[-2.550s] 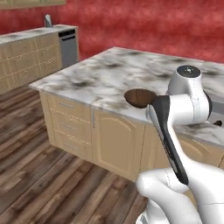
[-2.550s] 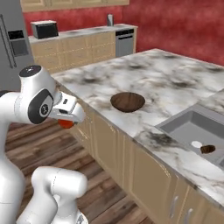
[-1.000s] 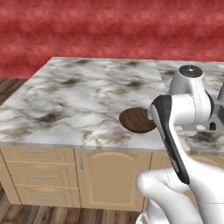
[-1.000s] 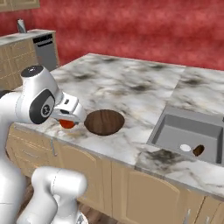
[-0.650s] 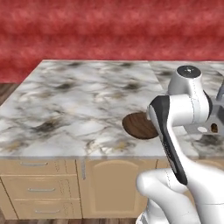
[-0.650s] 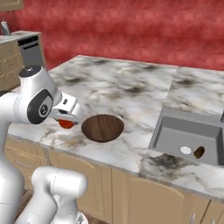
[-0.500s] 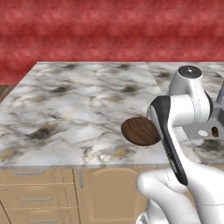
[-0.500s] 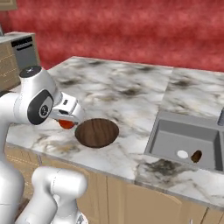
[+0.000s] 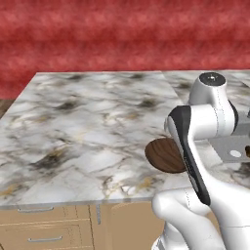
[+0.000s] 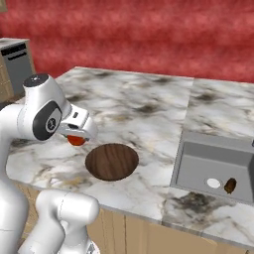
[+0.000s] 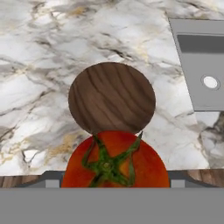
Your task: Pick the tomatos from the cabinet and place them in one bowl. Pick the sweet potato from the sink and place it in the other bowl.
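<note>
Your gripper (image 10: pixel 77 140) grips a tomato (image 11: pixel 114 159) beside the bowl (image 10: pixel 111 161) on a marble bench (image 9: pixel 83 127); the sink (image 10: pixel 213 166) lies beyond the bowl, before a red wall (image 9: pixel 122 36).

A dark wood bowl (image 9: pixel 163 155) sits on the marble counter (image 9: pixel 88 132) near its front edge, partly hidden behind the white arm (image 9: pixel 205 127). Right of the arm, the grey sink (image 9: pixel 233 148) peeks out.

Flat, even rendered light, bright, no clear source. No glare on marble counter (image 9: pixel 88 132). Faint soft shading around bowl (image 10: pixel 111 161); darker inside sink (image 10: pixel 213 166). Textures slightly soft, red wall (image 10: pixel 149 34) blurry. No edge distortion.
</note>
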You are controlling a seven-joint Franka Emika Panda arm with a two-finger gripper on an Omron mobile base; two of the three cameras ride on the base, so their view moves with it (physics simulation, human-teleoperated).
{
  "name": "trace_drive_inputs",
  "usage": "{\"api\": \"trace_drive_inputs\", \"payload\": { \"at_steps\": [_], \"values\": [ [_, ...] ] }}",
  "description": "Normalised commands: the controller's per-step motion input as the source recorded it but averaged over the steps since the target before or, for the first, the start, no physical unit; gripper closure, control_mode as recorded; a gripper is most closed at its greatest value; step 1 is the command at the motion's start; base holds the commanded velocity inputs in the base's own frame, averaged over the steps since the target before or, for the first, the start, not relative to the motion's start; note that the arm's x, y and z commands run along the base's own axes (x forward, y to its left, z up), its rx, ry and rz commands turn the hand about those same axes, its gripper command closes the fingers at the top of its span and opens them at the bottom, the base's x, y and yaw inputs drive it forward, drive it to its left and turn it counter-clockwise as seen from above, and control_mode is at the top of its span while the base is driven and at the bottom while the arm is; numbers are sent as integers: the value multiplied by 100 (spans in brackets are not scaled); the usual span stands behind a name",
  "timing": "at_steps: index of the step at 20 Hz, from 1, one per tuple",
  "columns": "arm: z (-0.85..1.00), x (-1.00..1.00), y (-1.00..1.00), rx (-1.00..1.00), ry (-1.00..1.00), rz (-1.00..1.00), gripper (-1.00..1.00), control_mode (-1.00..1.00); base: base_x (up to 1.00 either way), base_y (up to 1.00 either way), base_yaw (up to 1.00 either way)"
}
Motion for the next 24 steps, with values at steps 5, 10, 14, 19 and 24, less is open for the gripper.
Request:
{"api": "trace_drive_inputs", "payload": {
  "at_steps": [5,10,14,19,24],
  "values": [
    [0,0,0,0,0,0,100,100,14,3,0],
    [-4,11,-3,0,0,0,100,-100,7,0,0],
    [-36,73,-28,0,7,1,100,-100,0,0,0],
    [-78,65,-8,3,11,1,100,-100,0,0,0],
    [-94,57,-6,1,13,0,100,-100,0,0,0]
  ]
}}
